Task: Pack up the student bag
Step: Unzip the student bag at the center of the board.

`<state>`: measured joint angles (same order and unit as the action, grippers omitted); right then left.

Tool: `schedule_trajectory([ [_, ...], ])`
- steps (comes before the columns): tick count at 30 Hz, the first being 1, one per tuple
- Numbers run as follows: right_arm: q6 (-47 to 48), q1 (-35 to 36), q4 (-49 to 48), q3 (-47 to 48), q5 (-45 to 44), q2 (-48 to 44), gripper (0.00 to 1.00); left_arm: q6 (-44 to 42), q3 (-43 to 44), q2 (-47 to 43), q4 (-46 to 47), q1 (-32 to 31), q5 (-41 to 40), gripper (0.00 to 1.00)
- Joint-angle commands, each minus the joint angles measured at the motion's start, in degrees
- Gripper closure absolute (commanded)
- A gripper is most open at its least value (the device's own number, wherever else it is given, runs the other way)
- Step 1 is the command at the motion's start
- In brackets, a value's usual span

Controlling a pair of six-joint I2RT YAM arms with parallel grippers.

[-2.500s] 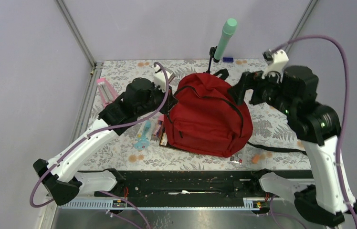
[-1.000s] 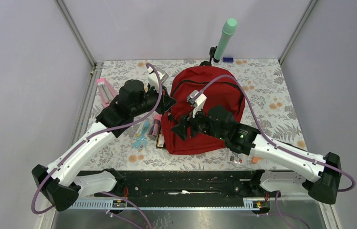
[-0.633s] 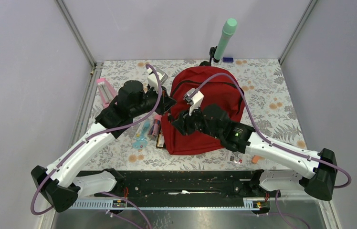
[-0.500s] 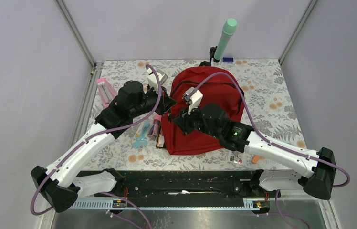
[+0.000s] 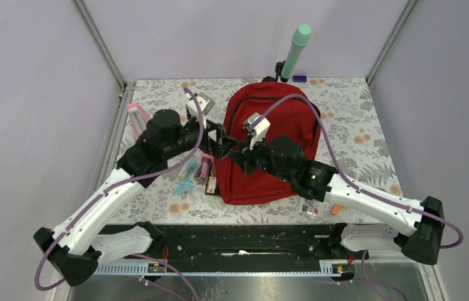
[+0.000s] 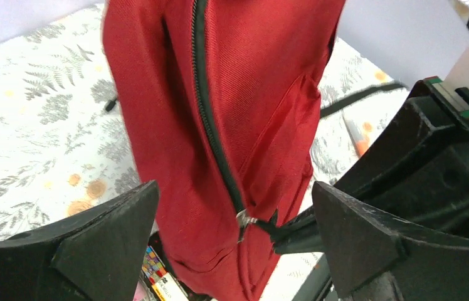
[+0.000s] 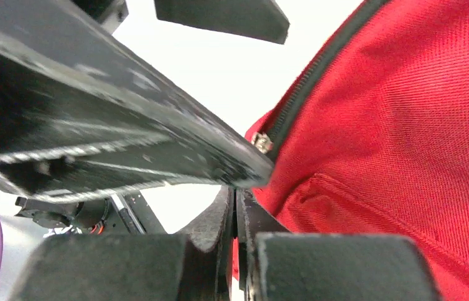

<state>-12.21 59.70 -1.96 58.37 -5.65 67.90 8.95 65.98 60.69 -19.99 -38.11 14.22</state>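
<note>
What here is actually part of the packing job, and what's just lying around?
Job: large dark-red fabric backpack; its black zipper pull; probably the teal item beside it.
Lying about, likely: mint-green cylinder at the back; small blue block near it.

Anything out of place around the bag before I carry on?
Loose stationery lies on the table against the student bag on the left arm's side, one piece partly under the fabric, while the zipper looks closed where it shows. An orange piece lies by the right arm, off the bag's near corner. No spill or damage shows.
</note>
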Motion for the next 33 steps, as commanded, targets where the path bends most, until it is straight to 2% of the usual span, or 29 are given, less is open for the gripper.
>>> schedule_trajectory([
  [1,0.9,0.6,-5.1,-0.9,-1.5,-3.1,1.0,2.3,-2.9,-8.9,2.2,0.2,-8.0,0.01],
  [4,1.0,0.6,-5.3,-1.3,-1.1,-3.8,1.0,5.0,-12.2,-19.5,7.4,0.2,-13.0,0.01],
  [8,1.4,0.6,-5.3,-1.9,-0.8,-4.7,1.0,6.6,-21.9,-27.4,12.7,0.2,-12.2,0.01],
  [12,1.3,0.6,-5.7,-2.5,-1.3,-4.8,1.0,7.9,-25.2,-25.5,15.4,0.1,-5.9,0.02],
  [16,-0.1,0.6,-5.8,-2.5,-1.6,-4.3,1.0,10.9,-26.4,-21.1,19.5,-0.9,-2.9,0.07],
  [23,-1.7,0.6,-5.8,-2.6,-2.0,-3.2,1.0,19.0,-33.9,-20.1,31.9,-7.2,-6.4,0.07],
  [27,-2.4,0.6,-5.6,-2.4,-3.2,-3.1,1.0,22.0,-37.0,-19.4,35.4,-10.3,-10.2,0.09],
  [33,-3.3,0.6,-5.4,-2.2,-2.7,-2.5,1.0,24.9,-39.6,-18.6,39.6,-11.7,-14.0,0.23],
])
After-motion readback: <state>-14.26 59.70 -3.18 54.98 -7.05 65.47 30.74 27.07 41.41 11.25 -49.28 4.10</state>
